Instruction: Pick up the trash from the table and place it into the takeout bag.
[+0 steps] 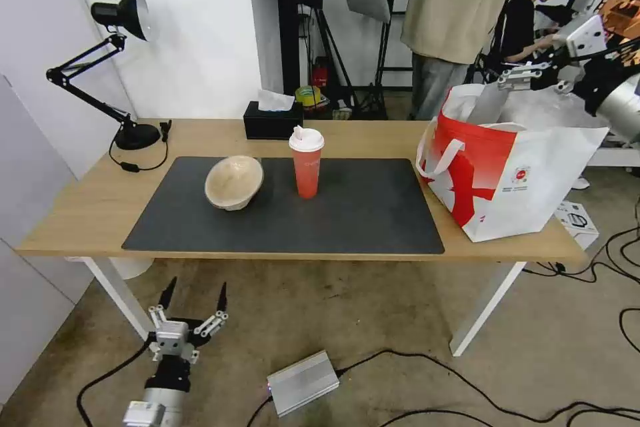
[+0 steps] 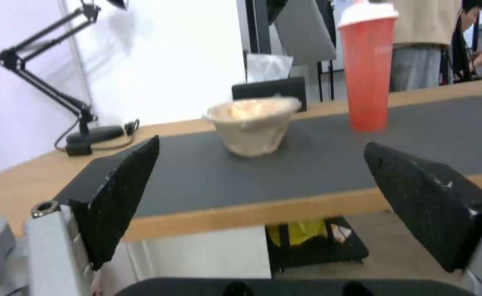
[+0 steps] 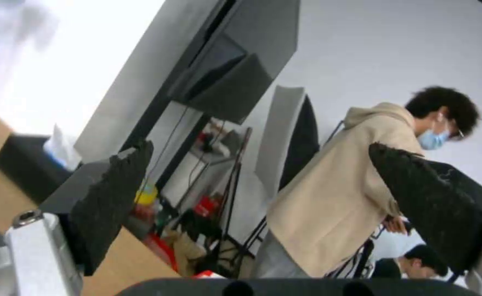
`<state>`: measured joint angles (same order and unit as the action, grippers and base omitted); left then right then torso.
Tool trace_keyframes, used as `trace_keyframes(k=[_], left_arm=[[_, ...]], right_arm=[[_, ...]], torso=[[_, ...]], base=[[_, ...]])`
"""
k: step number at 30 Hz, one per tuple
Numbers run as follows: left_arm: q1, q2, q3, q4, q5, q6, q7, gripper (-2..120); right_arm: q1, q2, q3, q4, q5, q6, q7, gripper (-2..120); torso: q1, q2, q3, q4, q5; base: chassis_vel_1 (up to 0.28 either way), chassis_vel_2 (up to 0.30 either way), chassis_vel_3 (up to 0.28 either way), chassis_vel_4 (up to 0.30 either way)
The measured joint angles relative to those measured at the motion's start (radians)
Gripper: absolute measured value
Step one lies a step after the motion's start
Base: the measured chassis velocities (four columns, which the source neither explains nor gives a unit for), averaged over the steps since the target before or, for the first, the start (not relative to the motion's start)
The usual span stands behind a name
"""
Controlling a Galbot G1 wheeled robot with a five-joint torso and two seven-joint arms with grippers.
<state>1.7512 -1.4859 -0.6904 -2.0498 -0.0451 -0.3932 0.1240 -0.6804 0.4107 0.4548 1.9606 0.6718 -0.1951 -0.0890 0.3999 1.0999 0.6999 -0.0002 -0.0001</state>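
While the beige pulp bowl point(image 1: 233, 181) sits tilted on the left part of the big dark grey mat point(image 1: 360, 213), the tall red drink cup w/ white lid point(image 1: 307, 162) stands upright just beside it, nearer mat centre; the two are close but apart. Bare mat spreads from the cup towards the robot's right, up to the mat's right edge. Past that edge, the large red-and-white takeout bag w/ silver foil lining & white strap handles point(image 1: 507, 173) stands on the right end of the long light-wood table w/ white legs point(image 1: 87, 207), mouth open upward, its base reaching close to the table's right end.

Right gripper point(image 1: 517, 77) hangs over the bag's open mouth, fingers spread, nothing between them in the right wrist view point(image 3: 257, 197).

Left gripper point(image 1: 193, 297) is low, below & in front of the table's near edge on the left side, over the floor, fingers spread wide & empty. In the left wrist view point(image 2: 260, 193) it faces the near table edge, w/ bowl point(image 2: 252, 123) & cup point(image 2: 367, 65) beyond.

Along the far edge: black tissue box point(image 1: 272, 121) behind the cup, black desk lamp point(image 1: 120, 73) at the far left corner. Wood strip along the near edge is bare. On the floor near the left arm, a silver box point(image 1: 303, 381) & black cables point(image 1: 507, 400).
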Motion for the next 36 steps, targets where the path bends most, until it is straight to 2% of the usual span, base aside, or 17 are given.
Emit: trace_keyframes(k=[7,10,13,15,18,19,26,31,36], left_arm=[[0.003,0.018,-0.008,-0.041,-0.002,0.017,-0.006,100],[-0.003,0.044,-0.019,-0.059,-0.020,0.020,-0.006,100],[-0.005,0.051,-0.022,-0.062,-0.023,0.020,-0.006,100],[-0.017,0.072,-0.029,-0.066,-0.028,0.019,-0.009,100],[-0.020,0.082,-0.028,-0.067,-0.034,0.019,-0.012,100],[-0.030,0.098,-0.013,-0.068,-0.038,0.013,-0.015,100],[-0.056,0.117,0.010,-0.057,-0.034,-0.009,-0.021,100],[-0.063,0.091,0.024,-0.056,-0.003,-0.013,-0.023,100],[-0.063,0.048,0.036,-0.084,0.037,0.008,-0.023,100]], right_arm=[[-0.108,0.032,0.047,0.070,0.057,0.017,0.122,100],[-0.177,0.065,0.064,0.108,0.064,0.060,0.164,100],[-0.200,0.075,0.073,0.118,0.062,0.078,0.167,100],[-0.292,0.103,0.110,0.142,0.049,0.140,0.169,100],[-0.344,0.116,0.130,0.154,0.037,0.168,0.168,100],[-0.456,0.163,0.165,0.187,0.006,0.223,0.156,100],[-0.580,0.252,0.187,0.219,-0.066,0.305,0.116,100],[-0.632,0.319,0.188,0.218,-0.124,0.352,0.081,100],[-0.648,0.347,0.184,0.211,-0.167,0.384,0.059,100]], torso=[[0.000,0.000,0.000,0.0001,0.0000],[0.000,0.000,0.000,0.0003,0.0000],[0.000,0.000,0.000,0.0003,-0.0001],[0.000,0.000,0.000,0.0002,-0.0002],[0.000,0.000,0.000,0.0002,0.0000],[0.000,0.000,0.000,0.0001,0.0001],[0.000,0.000,0.000,0.0001,0.0000],[0.000,0.000,0.000,0.0003,-0.0001],[0.000,0.000,0.000,0.0002,0.0000]], base=[[0.000,0.000,0.000,0.000],[0.000,0.000,0.000,0.000],[0.000,0.000,0.000,0.000],[0.000,0.000,0.000,0.000],[0.000,0.000,0.000,0.000],[0.000,0.000,0.000,0.000],[0.000,0.000,0.000,0.000],[0.000,0.000,0.000,0.000],[0.000,0.000,0.000,0.000]])
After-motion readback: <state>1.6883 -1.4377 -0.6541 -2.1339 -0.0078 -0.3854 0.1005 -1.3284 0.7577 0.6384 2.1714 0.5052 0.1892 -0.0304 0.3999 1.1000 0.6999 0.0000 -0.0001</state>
